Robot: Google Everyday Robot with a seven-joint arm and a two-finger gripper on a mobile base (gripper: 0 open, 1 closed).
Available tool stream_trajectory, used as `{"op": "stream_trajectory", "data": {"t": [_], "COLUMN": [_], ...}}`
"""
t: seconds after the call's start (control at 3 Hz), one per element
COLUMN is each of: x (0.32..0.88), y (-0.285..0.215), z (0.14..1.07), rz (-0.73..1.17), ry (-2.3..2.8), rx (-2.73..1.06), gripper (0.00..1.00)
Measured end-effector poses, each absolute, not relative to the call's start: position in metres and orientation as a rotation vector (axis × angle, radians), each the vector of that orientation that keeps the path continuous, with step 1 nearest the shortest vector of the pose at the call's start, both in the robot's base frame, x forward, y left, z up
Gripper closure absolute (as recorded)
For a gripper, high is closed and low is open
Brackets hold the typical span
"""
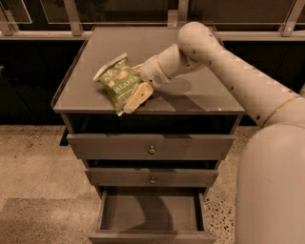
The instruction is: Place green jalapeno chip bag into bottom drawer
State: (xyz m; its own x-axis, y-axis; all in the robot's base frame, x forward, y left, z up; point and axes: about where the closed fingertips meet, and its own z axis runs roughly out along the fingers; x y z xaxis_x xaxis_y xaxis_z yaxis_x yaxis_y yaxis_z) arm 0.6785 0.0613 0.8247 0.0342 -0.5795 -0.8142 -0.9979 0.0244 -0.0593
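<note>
Camera view: gripper [132,88], spread wide, straddles green jalapeno chip bag [114,81] on worktop [200,95]; looks light, crinkly, crushable, so pinch mid-body gently. Bottom drawer [152,237] open.

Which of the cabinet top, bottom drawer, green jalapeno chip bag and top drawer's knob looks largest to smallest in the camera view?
cabinet top
bottom drawer, farther from the camera
green jalapeno chip bag, with the pincer at its right edge
top drawer's knob

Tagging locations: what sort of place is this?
Probably an office or lab: grey three-drawer cabinet, speckled floor, metal-framed glass panels behind. The gripper is at the green jalapeno chip bag on top.
</note>
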Motion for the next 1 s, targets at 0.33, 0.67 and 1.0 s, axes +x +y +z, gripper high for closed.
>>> {"op": "stream_trajectory", "data": {"t": [0.33, 0.67, 1.0], "x": [0.6809, 0.6809, 0.6809], "y": [0.0712, 0.0713, 0.0713], "z": [0.8311, 0.831, 0.831], "rz": [0.783, 0.783, 0.783], "ry": [1.604, 1.604, 1.604], "rx": [-1.642, -1.642, -1.642], "gripper": [0.19, 0.42, 0.65]}}
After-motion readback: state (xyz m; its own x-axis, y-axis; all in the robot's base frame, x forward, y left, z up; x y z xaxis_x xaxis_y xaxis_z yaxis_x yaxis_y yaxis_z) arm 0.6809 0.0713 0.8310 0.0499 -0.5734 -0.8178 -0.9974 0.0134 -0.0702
